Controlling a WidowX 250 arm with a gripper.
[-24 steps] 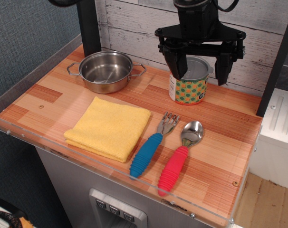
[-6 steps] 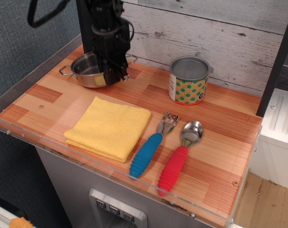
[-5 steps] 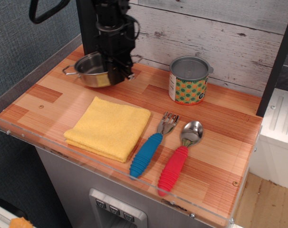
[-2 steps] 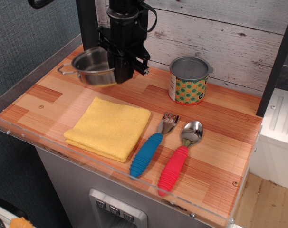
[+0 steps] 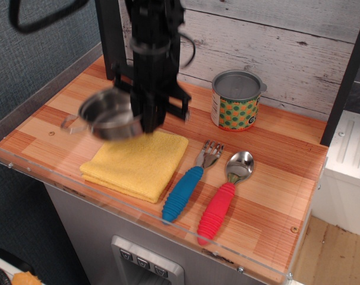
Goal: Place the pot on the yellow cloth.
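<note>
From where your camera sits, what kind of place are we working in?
Probably a toy kitchen set: a small wood-pattern counter with clear guard rails, a whitewashed plank backdrop, and toy-like tableware, namely the pot, a patterned can and chunky-handled fork and spoon.

Gripper, clamped on the pot, has carried it from the back of the surface to above the yellow cloth.

One pot, one yellow cloth and one can. One fork, one spoon.
</note>
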